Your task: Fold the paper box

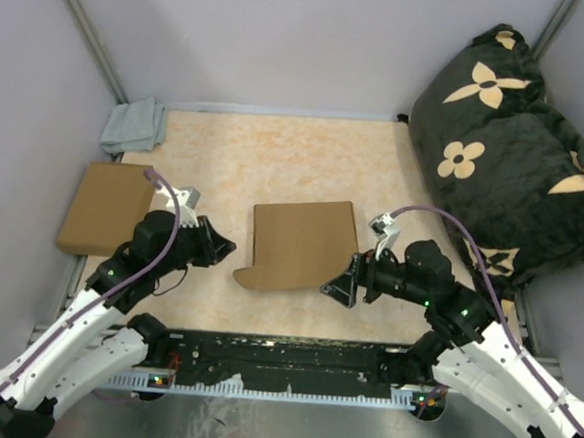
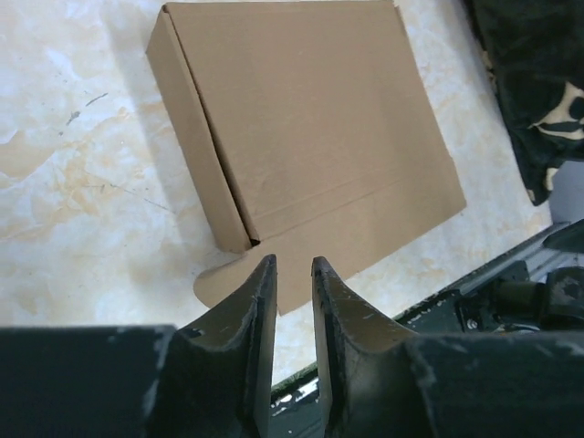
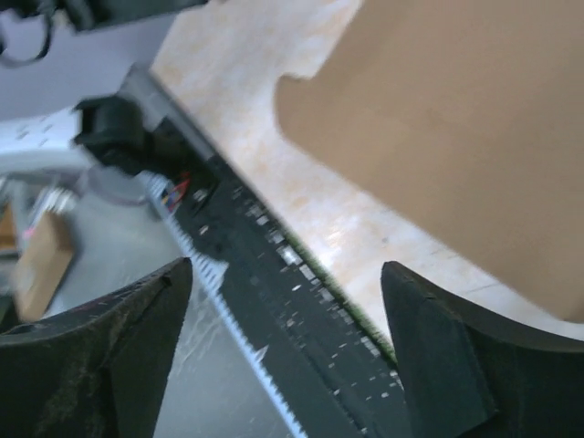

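The left fingers (image 2: pixel 246 319), barely parted, and right fingers (image 3: pixel 438 356), spread wide, grip nothing; they flank the box (image 1: pixel 306 238), likely staged to tuck its near flap (image 1: pixel 263 272), flat on the counter (image 1: pixel 276 158).

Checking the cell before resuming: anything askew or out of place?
The paper box sits slightly skewed, with a rounded flap lying flat on the table off its near-left corner, not tucked in. A black flowered pillow crowds the table's right edge.

grey walls (image 1: pixel 285 38) enclose a marbled beige tabletop (image 1: pixel 276 158).
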